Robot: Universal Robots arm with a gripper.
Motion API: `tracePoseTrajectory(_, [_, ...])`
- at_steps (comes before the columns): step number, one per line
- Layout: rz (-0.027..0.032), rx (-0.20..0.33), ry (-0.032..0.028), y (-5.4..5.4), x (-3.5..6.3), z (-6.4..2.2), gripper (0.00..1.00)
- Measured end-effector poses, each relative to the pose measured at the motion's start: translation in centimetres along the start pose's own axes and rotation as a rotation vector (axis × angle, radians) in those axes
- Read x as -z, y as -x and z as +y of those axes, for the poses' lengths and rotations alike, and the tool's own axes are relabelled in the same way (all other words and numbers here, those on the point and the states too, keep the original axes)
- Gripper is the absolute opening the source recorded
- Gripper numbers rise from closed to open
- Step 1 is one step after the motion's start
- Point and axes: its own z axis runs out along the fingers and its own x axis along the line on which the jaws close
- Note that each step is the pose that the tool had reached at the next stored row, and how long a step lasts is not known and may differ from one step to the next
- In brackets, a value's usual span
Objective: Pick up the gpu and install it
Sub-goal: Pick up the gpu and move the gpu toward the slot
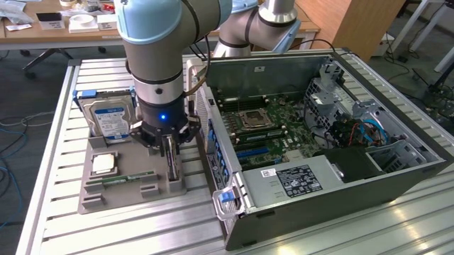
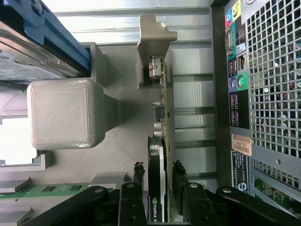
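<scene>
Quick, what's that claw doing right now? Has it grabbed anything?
Gripper: open, with one finger on each side of the gpu standing on edge, not closed on it.

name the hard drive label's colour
Mostly blue; the hard drive label shows best in the exterior view.

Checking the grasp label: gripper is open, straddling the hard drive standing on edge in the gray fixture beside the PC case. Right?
Not the hard drive. In the wrist view the open gripper straddles the gpu, which stands on edge in the gray fixture beside the PC case. The hard drive stands apart from it, further toward the exterior view's left.
</scene>
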Motion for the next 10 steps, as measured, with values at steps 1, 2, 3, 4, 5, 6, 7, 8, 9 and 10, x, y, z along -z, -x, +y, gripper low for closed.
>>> tracePoseTrajectory(1, [0.0, 0.0, 0.0, 0.0, 0.0, 0.0, 0.4])
tracePoseTrajectory(2, [0.0, 0.0, 0.0, 0.0, 0.0, 0.0, 0.4])
tracePoseTrajectory(3, [0.0, 0.0, 0.0, 0.0, 0.0, 0.0, 0.33])
tracePoseTrajectory(4, [0.0, 0.0, 0.0, 0.0, 0.0, 0.0, 0.33])
tracePoseTrajectory(5, [0.0, 0.0, 0.0, 0.0, 0.0, 0.0, 0.33])
tracePoseTrajectory(6, [0.0, 0.0, 0.0, 0.0, 0.0, 0.0, 0.33])
tracePoseTrajectory(7, [0.0, 0.0, 0.0, 0.0, 0.0, 0.0, 0.33])
tracePoseTrajectory(8, [0.0, 0.0, 0.0001, 0.0, 0.0, 0.0, 0.33])
tracePoseTrajectory(9, [0.0, 0.0, 0.0, 0.0, 0.0, 0.0, 0.33])
tracePoseTrajectory(10, [-0.0001, 0.0, 0.0, 0.0, 0.0, 0.0, 0.32])
